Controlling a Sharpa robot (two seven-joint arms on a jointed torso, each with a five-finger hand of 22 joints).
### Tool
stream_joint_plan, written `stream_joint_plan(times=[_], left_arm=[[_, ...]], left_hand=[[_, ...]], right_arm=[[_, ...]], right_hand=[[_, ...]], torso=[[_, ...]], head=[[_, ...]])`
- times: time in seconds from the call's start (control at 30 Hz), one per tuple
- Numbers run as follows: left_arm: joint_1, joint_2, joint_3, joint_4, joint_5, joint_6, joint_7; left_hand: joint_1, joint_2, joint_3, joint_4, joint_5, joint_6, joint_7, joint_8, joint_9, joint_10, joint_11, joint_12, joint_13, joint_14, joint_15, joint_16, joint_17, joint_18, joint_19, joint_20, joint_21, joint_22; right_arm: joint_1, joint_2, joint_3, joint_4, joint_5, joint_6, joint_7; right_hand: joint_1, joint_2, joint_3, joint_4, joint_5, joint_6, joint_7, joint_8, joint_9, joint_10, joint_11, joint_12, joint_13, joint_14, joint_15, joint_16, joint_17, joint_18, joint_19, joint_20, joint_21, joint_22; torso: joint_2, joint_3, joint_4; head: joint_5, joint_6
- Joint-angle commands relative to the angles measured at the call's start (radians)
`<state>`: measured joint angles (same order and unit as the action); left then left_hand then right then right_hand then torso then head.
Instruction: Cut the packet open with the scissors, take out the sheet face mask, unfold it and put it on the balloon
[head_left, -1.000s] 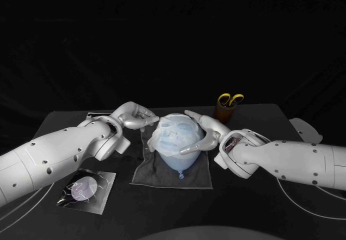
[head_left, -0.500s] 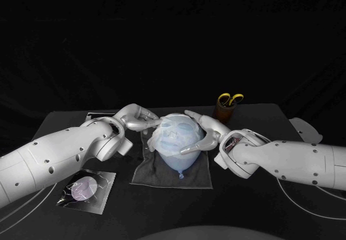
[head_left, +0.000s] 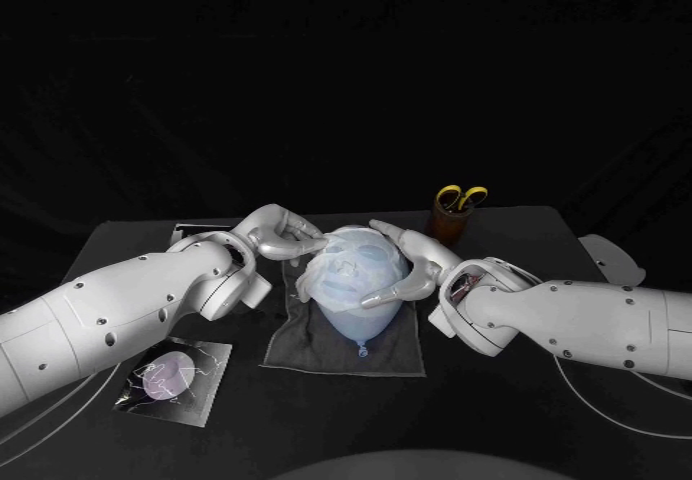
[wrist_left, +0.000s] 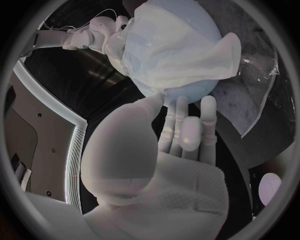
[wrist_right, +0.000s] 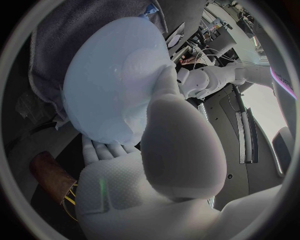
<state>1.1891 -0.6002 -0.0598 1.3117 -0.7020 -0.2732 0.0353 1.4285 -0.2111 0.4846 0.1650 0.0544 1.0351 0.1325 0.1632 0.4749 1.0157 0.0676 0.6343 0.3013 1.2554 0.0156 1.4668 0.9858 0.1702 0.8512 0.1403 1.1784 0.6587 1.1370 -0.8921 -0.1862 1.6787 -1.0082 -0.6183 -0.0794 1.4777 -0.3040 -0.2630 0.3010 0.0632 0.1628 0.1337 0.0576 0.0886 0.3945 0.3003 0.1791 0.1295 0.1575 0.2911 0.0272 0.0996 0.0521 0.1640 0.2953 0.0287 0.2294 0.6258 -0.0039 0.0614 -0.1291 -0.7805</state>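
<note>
The balloon (head_left: 355, 305) is seen lying on a grey cloth (head_left: 310, 350) at the middle of the bench (head_left: 505, 400), and the sheet mask (head_left: 346, 265) is draped over its upper part. From the robot's right the balloon is cupped by the right hand (head_left: 408, 265), thumb laid across the front, fingers behind. The left hand (head_left: 274, 238) is pressed fingertips-first against the mask's opposite edge; whether anything is pinched there cannot be told. The packet (head_left: 173, 378), torn open, is lying toward the front left, and the scissors (head_left: 463, 197) are stood in a brown cup (head_left: 451, 228) beyond the right hand.
</note>
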Motion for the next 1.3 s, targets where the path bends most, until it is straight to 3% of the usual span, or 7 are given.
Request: stream_joint_plan(times=[0.03,0.2,0.43,0.93,1.3], left_arm=[[0.0,0.011,0.0,-0.003,-0.06,-0.049,0.02],[-0.001,0.023,0.0,-0.015,-0.073,-0.081,0.022],[-0.001,0.029,0.0,-0.021,-0.072,-0.122,0.036],[-0.004,0.028,0.001,-0.029,-0.044,-0.172,0.067],[-0.004,0.055,0.001,-0.063,-0.055,-0.173,0.068]], left_hand=[[0.029,0.012,0.014,-0.018,-0.005,0.031,-0.01,0.014,0.0,0.023,-0.011,0.009,0.005,0.028,-0.011,0.012,0.038,0.002,0.034,-0.007,0.026,0.04],[0.055,0.028,0.044,-0.047,-0.005,0.093,-0.028,0.045,0.008,0.061,-0.034,0.025,0.015,0.071,-0.032,0.027,0.095,-0.009,0.086,-0.019,0.068,0.104],[0.04,0.017,0.081,-0.063,-0.004,0.12,-0.038,0.063,0.024,0.11,-0.052,0.041,0.034,0.131,-0.05,0.047,0.19,-0.023,0.148,-0.034,0.118,0.187],[0.019,0.009,0.121,-0.07,-0.004,0.119,-0.042,0.071,0.049,0.125,-0.057,0.051,0.055,0.143,-0.056,0.05,0.208,-0.026,0.158,-0.043,0.135,0.208],[0.013,0.008,0.136,-0.075,-0.004,0.113,-0.043,0.074,0.061,0.122,-0.058,0.054,0.065,0.147,-0.056,0.051,0.214,-0.027,0.159,-0.045,0.14,0.212]], right_arm=[[-0.009,0.005,-0.007,0.002,-0.004,0.051,-0.021],[-0.009,0.006,-0.007,0.002,-0.004,0.051,-0.022],[-0.01,0.006,-0.007,0.002,-0.004,0.052,-0.023],[-0.01,0.005,-0.007,0.002,-0.005,0.051,-0.024],[-0.013,0.006,-0.007,0.003,-0.007,0.048,-0.025]], right_hand=[[0.012,0.001,0.003,0.002,0.006,0.011,0.111,0.006,0.002,0.007,-0.001,0.006,0.0,0.007,-0.002,0.001,-0.001,0.015,0.005,-0.001,0.004,-0.001],[0.012,0.001,0.003,0.002,0.006,0.011,0.111,0.006,0.002,0.007,-0.001,0.006,0.0,0.007,-0.002,0.001,-0.001,0.015,0.005,-0.001,0.004,-0.001],[0.012,0.001,0.003,0.002,0.006,0.011,0.111,0.006,0.002,0.007,-0.001,0.006,0.0,0.007,-0.002,0.001,-0.001,0.015,0.005,-0.001,0.004,-0.001],[0.012,0.0,0.004,0.002,0.006,0.013,0.114,0.007,0.004,0.005,-0.001,0.008,-0.001,0.006,-0.002,0.0,-0.002,0.015,0.005,-0.001,0.004,-0.002],[0.012,0.0,0.004,0.002,0.006,0.013,0.114,0.007,0.004,0.005,-0.001,0.008,-0.001,0.006,-0.002,0.0,-0.002,0.015,0.005,-0.001,0.004,-0.002]], torso=[[0.0,-0.0002,-0.0004],[0.0,0.0,-0.0008],[0.001,-0.0002,0.0003],[0.001,-0.0006,0.0005],[0.0,0.0003,-0.0003]], head=[[0.001,-0.002],[0.001,-0.004],[-0.002,-0.007],[-0.002,-0.004],[0.001,-0.006]])
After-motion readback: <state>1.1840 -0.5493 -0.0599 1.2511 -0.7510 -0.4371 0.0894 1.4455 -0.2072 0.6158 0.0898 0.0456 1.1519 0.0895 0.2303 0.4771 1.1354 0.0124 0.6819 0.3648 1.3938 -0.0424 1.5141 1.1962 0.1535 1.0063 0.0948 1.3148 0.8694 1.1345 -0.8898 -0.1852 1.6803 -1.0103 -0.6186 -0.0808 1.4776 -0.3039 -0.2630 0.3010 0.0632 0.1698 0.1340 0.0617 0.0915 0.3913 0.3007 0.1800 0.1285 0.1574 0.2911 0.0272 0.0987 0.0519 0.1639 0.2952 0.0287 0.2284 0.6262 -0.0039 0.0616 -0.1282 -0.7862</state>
